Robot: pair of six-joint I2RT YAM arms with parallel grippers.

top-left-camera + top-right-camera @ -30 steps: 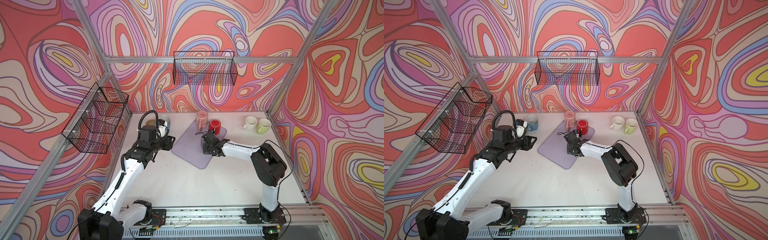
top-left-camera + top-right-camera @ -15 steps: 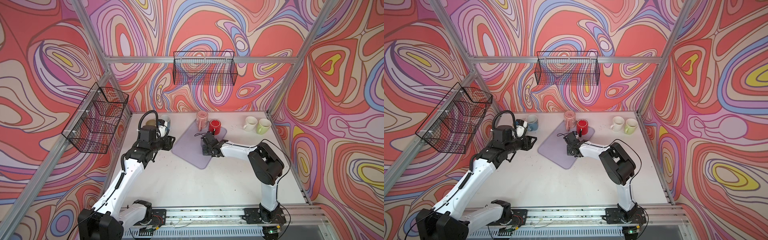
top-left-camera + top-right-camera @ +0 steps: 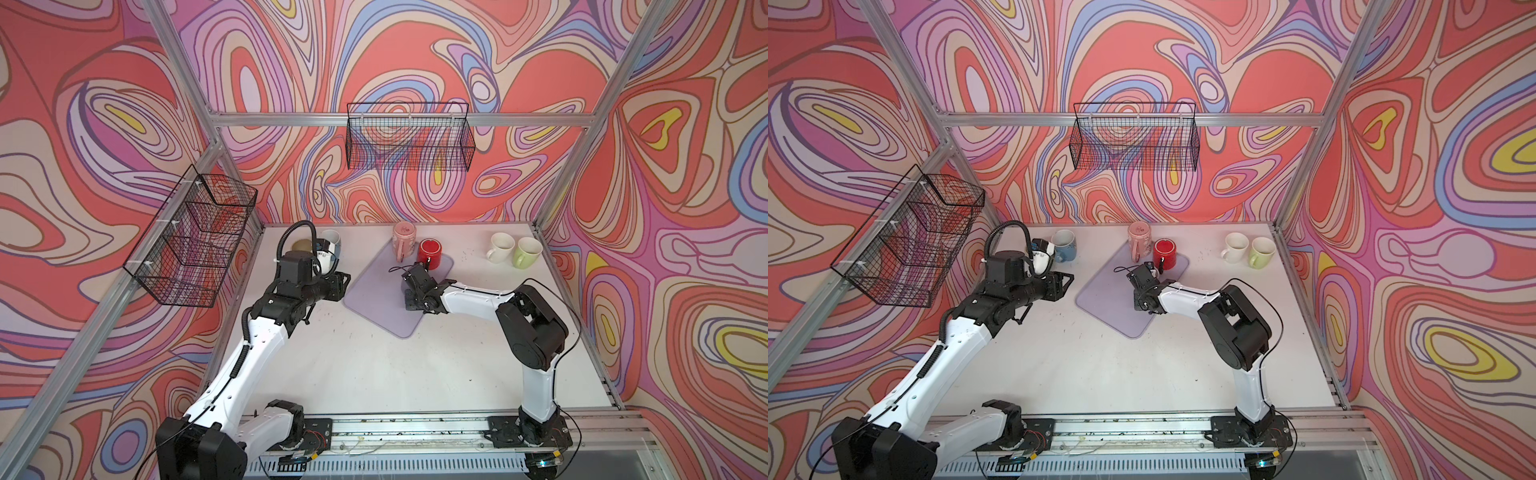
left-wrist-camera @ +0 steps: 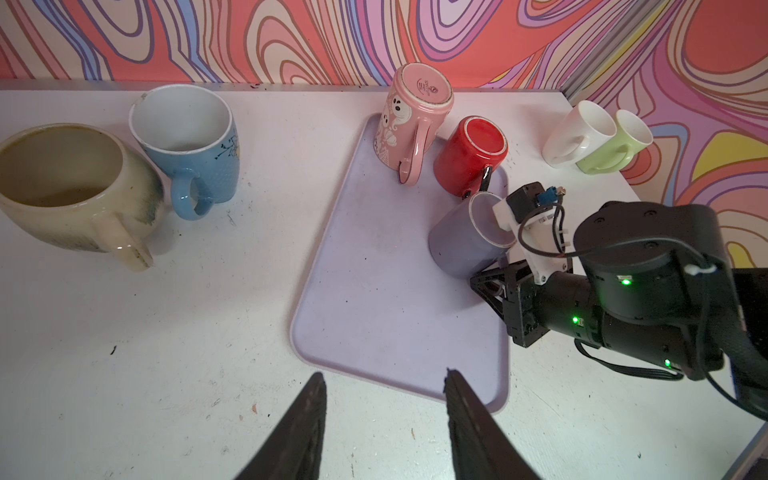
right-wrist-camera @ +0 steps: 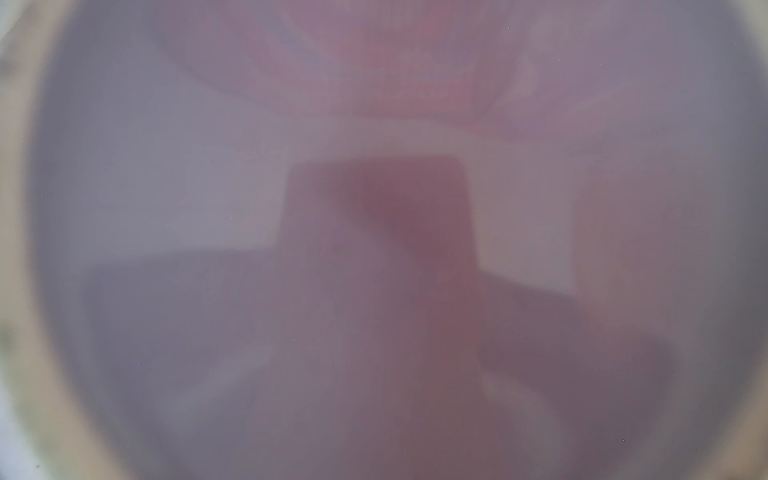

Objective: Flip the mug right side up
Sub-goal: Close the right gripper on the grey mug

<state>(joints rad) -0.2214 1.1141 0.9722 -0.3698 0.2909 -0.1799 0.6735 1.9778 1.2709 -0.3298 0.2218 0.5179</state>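
Observation:
A lavender mug rests tilted on the lavender tray, its mouth turned toward my right wrist. My right gripper reaches under the mug's lower rim and holds it; the fingertips are hidden behind the mug wall. The right wrist view shows only the mug's blurred inside. In both top views the right gripper covers the mug. My left gripper hangs open over the table at the tray's near edge, holding nothing.
A pink mug and a red mug stand upside down at the tray's far end. Upright blue and cream mugs stand by the left arm. White and green mugs sit far right. Wire baskets hang on the walls.
The right arm's elbow has shifted a little toward the left while its gripper stays at the mug on the tray. The left arm has not moved.

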